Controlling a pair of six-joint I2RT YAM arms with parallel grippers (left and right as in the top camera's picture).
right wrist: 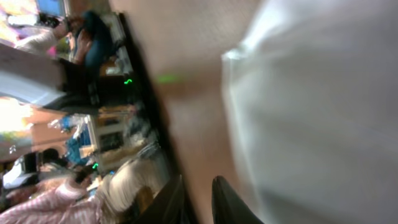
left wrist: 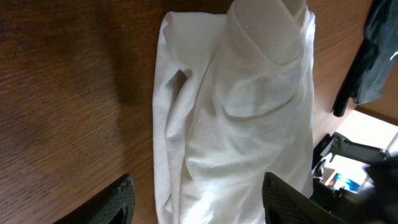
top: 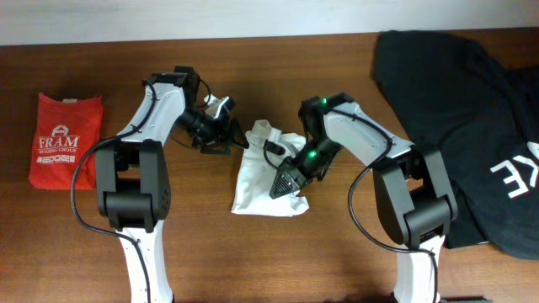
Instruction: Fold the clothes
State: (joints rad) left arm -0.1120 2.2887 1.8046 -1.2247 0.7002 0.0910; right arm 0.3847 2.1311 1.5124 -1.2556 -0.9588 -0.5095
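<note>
Now, mid-fold: the white T-shirt (top: 254, 175) lies in the middle of the wooden table (top: 337, 252), gathered into a narrow, wrinkled band, so the sides look dealt with and the end-over-end fold appears to be the step left. The left gripper (left wrist: 200, 196) hangs just beside the T-shirt's upper left end, its fingers spread wide and holding nothing. The right gripper (top: 285, 181) is moving above the T-shirt's lower right part; its wrist view is blurred, the fingers look close together, and whether cloth is pinched between them cannot be told. The next move probably calls for a sure grip on one short end, carried over to meet the other, with the free arm steadying the cloth. As for writing, the red shirt (top: 66, 139) well left of the T-shirt reads "FRAM", with smaller lines beneath too small to read. The black shirt (top: 455, 93) to its right shows only part of some white letters. No label shows on the T-shirt.
</note>
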